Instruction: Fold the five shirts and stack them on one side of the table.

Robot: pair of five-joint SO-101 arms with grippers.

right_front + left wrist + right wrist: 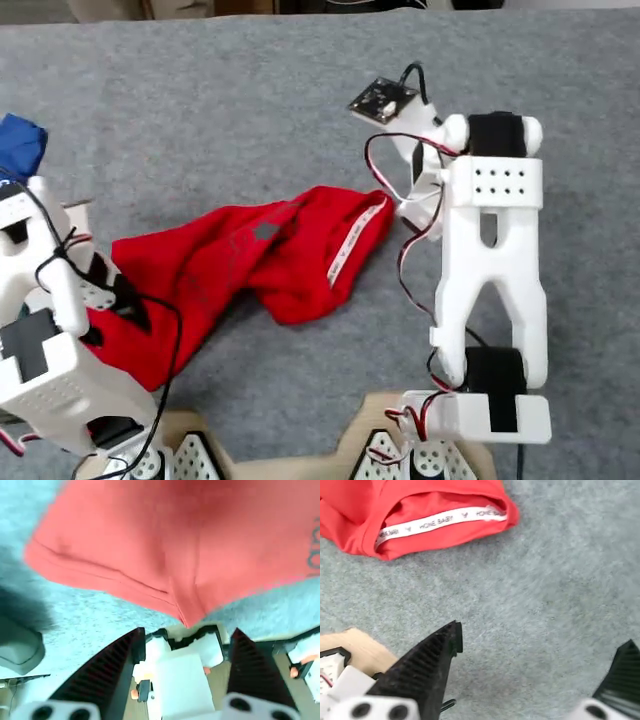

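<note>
- A grey tabletop (200, 80) carries the job, with one red shirt (230, 265) sprawled and rumpled between the two claws. It is not yet folded, and no stack has been started.
- The left claw (186, 637) stands released, jaws parted and holding nothing. A seamed corner of the shirt lies just ahead of it.
- The right claw (542, 640) is also released, jaws spread wide over bare covering. The shirt's collar (440, 520), marked by its white neck tape, lies near but clear of its fingertips.
- A blue cloth (18, 145), possibly another shirt, sits well beyond the left claw at the tabletop's edge.
- Likely trouble: the shirt is bunched in several layers, so a pinch at the corner could catch one layer only and drag the bundle instead of spreading it.
- The right claw, short of the collar, could clench on the fuzzy covering and miss the cloth.
- Uneven pulls from the two ends could twist the shirt further.
</note>
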